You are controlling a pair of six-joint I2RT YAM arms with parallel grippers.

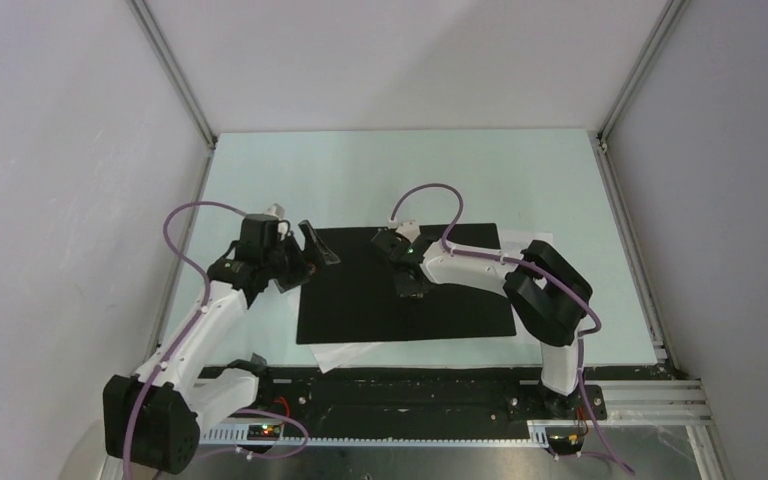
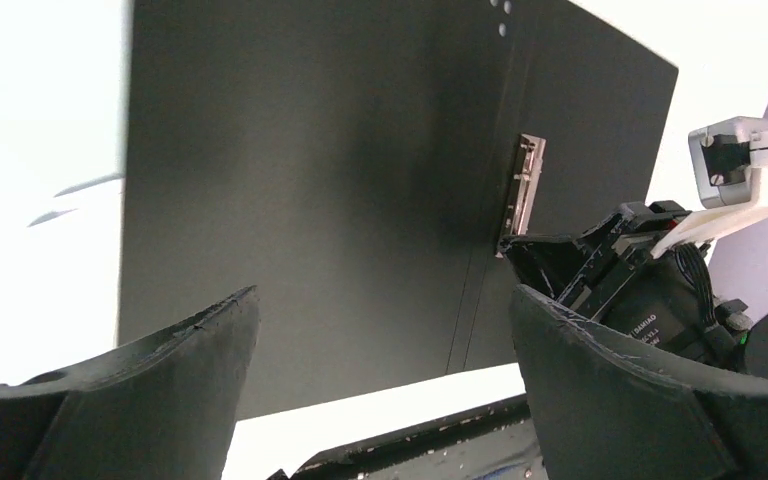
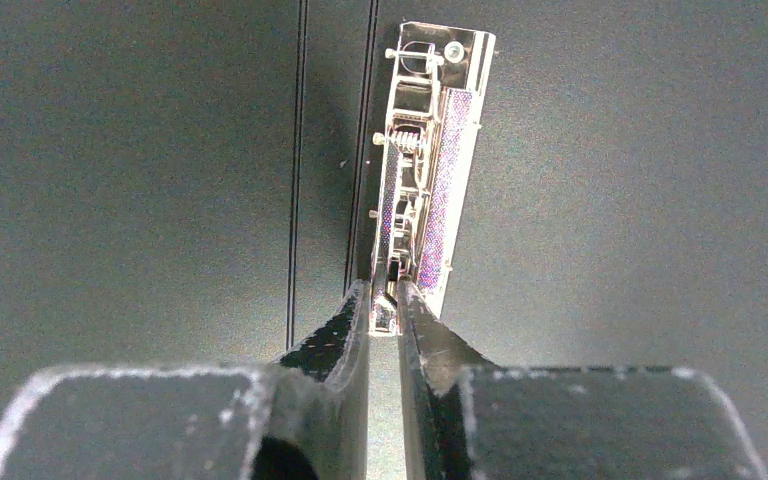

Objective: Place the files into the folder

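The folder (image 1: 360,290) lies open and flat on the table, black inside up, and also fills the left wrist view (image 2: 310,180) and the right wrist view (image 3: 140,180). Its metal clip (image 3: 425,170) sits beside the spine creases and also shows in the left wrist view (image 2: 522,190). My right gripper (image 3: 384,300) is shut on the near end of the clip, over the folder's middle (image 1: 407,272). My left gripper (image 1: 312,250) is open and empty at the folder's left edge (image 2: 385,300). White files lie under the folder; a corner (image 1: 345,353) shows at the front left and an edge (image 1: 538,240) at the right.
The pale green table top (image 1: 260,180) is walled by a white enclosure with metal frame posts (image 1: 175,75). A black rail with cables (image 1: 410,395) runs along the near edge between the arm bases.
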